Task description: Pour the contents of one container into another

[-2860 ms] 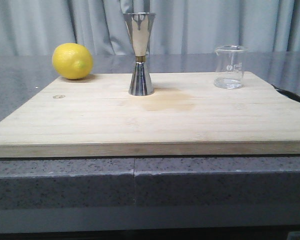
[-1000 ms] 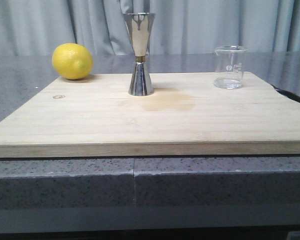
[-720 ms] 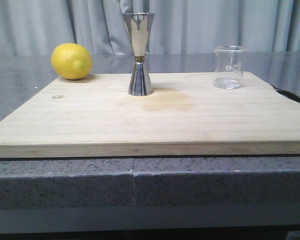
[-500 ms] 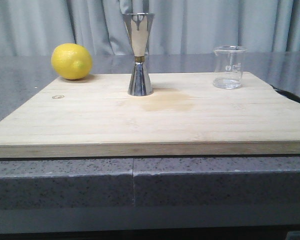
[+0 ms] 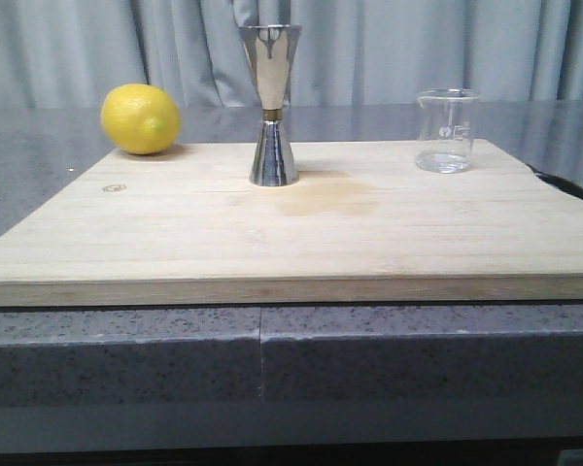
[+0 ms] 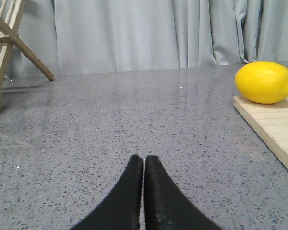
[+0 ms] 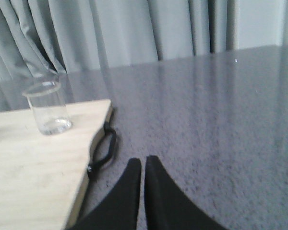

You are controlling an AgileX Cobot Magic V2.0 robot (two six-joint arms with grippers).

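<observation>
On the board's (image 5: 301, 233) far right corner the glass beaker (image 5: 448, 130) stands upright w/ a little clear liquid; the steel jigger (image 5: 272, 105) is set mid-board at the far edge, well apart, lemon (image 5: 141, 118) beyond at far left. Beaker should be gripped by the right gripper (image 7: 142, 165) around its wall below the flared rim, kept level, then tipped slowly over the jigger's narrow mouth. Both grippers, right & left (image 6: 143, 163), are held low over the counter (image 6: 110, 124) off the board's sides, fingers pressed together, nothing grasped.

Pleated grey curtain (image 5: 389, 49) spans the upper frame. Speckled grey stone counter (image 5: 126, 354) fills the lower half, seam at centre. Slatted wooden rack (image 6: 5, 43) stands upper left in the left wrist view.
</observation>
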